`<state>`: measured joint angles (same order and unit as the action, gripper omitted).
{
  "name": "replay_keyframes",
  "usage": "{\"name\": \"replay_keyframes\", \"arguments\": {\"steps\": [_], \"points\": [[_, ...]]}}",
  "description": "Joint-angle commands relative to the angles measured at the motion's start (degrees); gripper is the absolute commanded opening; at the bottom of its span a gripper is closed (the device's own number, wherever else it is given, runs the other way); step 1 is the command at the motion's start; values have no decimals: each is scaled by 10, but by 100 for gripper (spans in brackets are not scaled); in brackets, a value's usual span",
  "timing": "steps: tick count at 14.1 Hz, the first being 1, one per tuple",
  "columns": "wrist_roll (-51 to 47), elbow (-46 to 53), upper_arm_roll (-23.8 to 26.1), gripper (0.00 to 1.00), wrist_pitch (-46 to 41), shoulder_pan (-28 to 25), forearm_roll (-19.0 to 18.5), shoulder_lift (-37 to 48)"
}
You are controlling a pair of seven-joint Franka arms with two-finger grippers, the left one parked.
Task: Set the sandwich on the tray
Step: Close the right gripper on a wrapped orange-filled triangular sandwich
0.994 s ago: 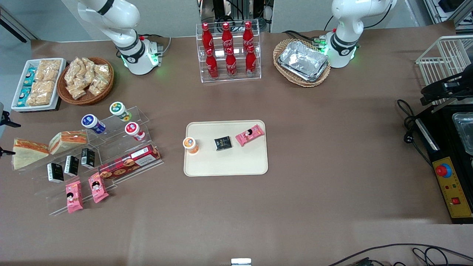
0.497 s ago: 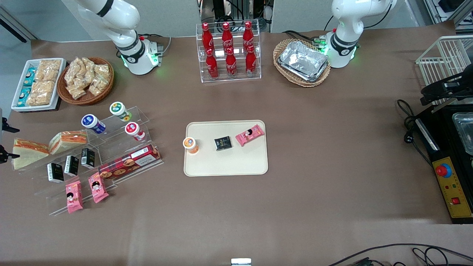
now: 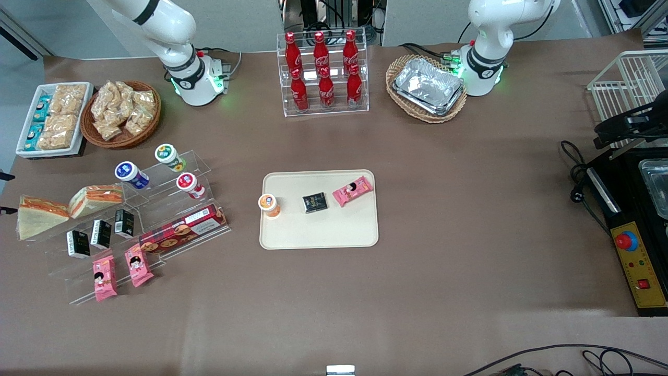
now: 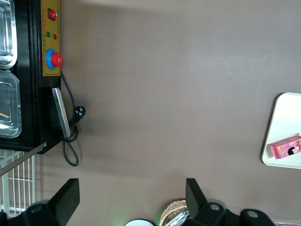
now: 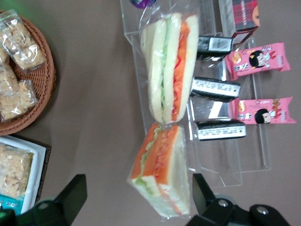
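Tabletop (image 3: 469, 209): brown, carrying every item; the working arm's end holds the snack displays.
Tray (image 3: 318, 237): cream, mid-tabletop, well apart from the sandwich; the part nearer the front camera is bare.
Clear stand (image 3: 156, 206): stepped, with both wedges on its upper step.
Sandwich (image 3: 36, 219): the pale-faced wedge at the stand's outer end, tip to tip with the thick-filled wedge (image 3: 96, 198).
Hand (image 5: 138, 195): above the sandwich, fingers spread wide, holding nothing.
Key relation: the sandwich lies straight ahead of the hand between the open fingers, its long axis running away from the wrist, but well below them, so closing now would grip nothing.
Change: in the front view the fingertips beside the sandwich have slid almost out of sight; the sandwich has not moved.
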<state>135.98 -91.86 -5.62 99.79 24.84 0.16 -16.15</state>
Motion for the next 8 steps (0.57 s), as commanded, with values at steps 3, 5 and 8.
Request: {"name": "replay_keyframes", "arguments": {"steps": [3, 5, 8], "points": [[25, -39, 4, 100, 56, 16, 20, -2], [25, -39, 4, 100, 67, 17, 21, -9], [25, -39, 4, 100, 85, 16, 21, -15]]}}
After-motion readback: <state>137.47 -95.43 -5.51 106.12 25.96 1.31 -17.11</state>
